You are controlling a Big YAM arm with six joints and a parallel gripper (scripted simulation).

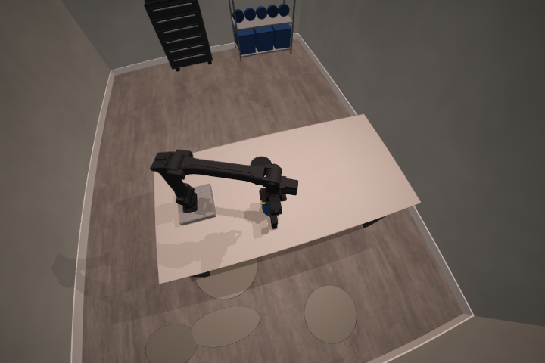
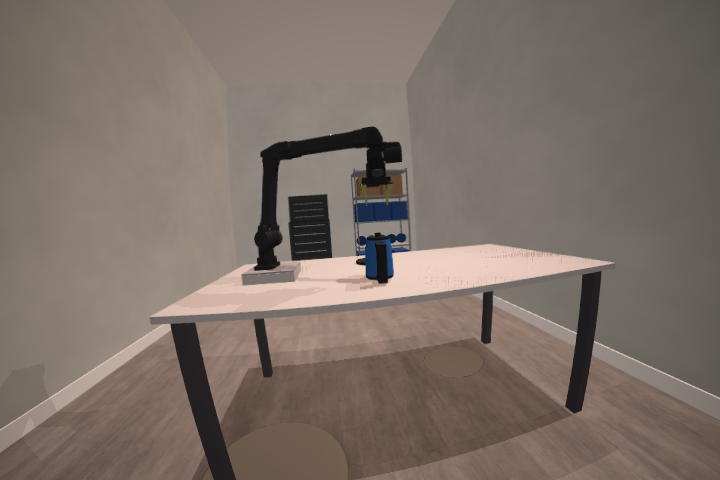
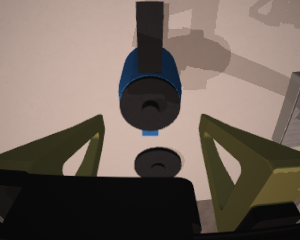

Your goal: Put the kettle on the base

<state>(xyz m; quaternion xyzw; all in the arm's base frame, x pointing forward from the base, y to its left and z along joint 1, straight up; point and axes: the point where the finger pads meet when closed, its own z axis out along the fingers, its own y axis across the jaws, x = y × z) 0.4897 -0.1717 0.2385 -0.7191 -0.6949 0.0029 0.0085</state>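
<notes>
The blue kettle [image 2: 379, 259] with a black lid and black handle stands upright on the table, off its base. In the wrist view the kettle [image 3: 150, 87] shows from above, with its handle pointing away from the camera. The dark round base [image 3: 157, 162] lies flat on the table just behind the kettle; it also shows in the exterior view [image 2: 361, 261] and, partly hidden by the arm, in the top view [image 1: 261, 161]. My gripper [image 2: 376, 195] is open and empty. It points down, well above the kettle, and touches nothing. In the top view the gripper [image 1: 273, 201] hides most of the kettle.
The arm's grey mounting plate [image 2: 271, 273] sits at the table's left end and shows at the right of the wrist view [image 3: 297, 110]. The table's near edge [image 1: 256, 256] lies a little in front of the kettle. A black drawer cabinet [image 1: 179, 32] and a shelf rack [image 1: 262, 27] stand at the far wall.
</notes>
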